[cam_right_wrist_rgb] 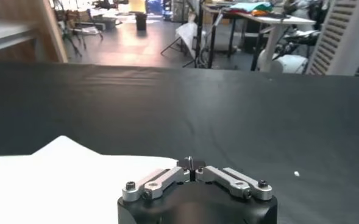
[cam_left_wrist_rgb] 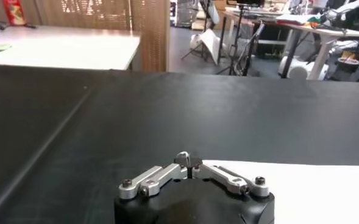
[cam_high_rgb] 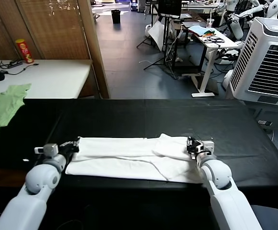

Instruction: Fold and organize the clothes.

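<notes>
Left gripper: I read its jaws as closed at the T-shirt's left end; no cloth visibly pinched. T-shirt: long folded band, mid-table, further folding outstanding. Right gripper: jaws together over right end.

Beyond the jaws stretches a black tabletop, then grey floor, a bamboo screen and cluttered white desks.
</notes>
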{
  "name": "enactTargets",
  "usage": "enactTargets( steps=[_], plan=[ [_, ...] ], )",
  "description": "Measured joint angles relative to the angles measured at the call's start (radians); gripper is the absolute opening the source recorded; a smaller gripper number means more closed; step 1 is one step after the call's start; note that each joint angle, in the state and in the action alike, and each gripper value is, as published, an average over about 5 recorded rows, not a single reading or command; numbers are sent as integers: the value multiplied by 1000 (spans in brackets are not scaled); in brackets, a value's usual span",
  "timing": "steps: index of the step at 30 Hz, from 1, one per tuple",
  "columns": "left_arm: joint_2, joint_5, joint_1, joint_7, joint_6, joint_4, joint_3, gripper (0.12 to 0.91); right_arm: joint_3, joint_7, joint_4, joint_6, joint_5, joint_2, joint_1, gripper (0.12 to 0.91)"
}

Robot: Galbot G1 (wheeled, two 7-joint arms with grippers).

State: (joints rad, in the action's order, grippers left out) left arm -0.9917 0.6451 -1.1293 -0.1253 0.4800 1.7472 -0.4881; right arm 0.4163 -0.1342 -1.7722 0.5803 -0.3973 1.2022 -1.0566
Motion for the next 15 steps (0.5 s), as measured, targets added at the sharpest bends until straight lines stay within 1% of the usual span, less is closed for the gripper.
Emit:
enactTargets(
  steps=[2,3,5,6,7,9,10,12,15],
  plan=[
    [13,6,-7,0,-2,9,-11,402,9,0,-29,4,-11,-13,-15,649],
    [20,9,-12,0,-3,14,-17,470,13,0,-44,7,-15,-19,-23,694],
    [32,12,-20,0,-4,25,-31,570,21,0,-73,12,-20,-27,-39,762],
    [36,15,-25,1,-4,31,-38,634,25,0,-88,13,-22,-30,-47,780],
    [38,20,-31,3,-3,38,-46,682,28,0,-101,15,-24,-32,-55,787],
    [37,36,-48,8,0,54,-63,756,36,0,-125,15,-27,-34,-70,796],
    [33,43,-61,10,0,65,-73,777,39,0,-136,16,-29,-36,-77,797],
    [21,50,-93,13,-1,90,-89,792,46,0,-153,16,-33,-38,-88,798],
    [-4,47,-148,15,-6,129,-104,797,54,-1,-171,18,-39,-42,-99,798]
  ],
)
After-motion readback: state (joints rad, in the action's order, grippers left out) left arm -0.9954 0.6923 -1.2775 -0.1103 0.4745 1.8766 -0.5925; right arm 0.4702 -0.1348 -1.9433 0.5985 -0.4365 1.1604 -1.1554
